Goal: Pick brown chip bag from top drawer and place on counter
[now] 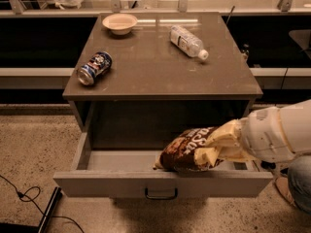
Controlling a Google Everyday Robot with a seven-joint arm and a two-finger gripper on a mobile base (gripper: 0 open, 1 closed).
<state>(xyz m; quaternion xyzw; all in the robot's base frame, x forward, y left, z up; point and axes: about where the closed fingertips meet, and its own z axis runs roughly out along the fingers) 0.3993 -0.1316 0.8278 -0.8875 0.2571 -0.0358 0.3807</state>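
gripper [214,144]: at the near right, clamped over the brown chip bag [184,150], covering its right end.
top drawer [116,161]: right part of its floor hidden behind bag and arm.
arm [277,135]: cut off by the right edge.
can [95,68]: label too small to read.
cable [22,195]: runs off the left edge.

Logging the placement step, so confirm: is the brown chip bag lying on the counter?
No: the brown chip bag is held by the gripper over the open top drawer, below the counter.
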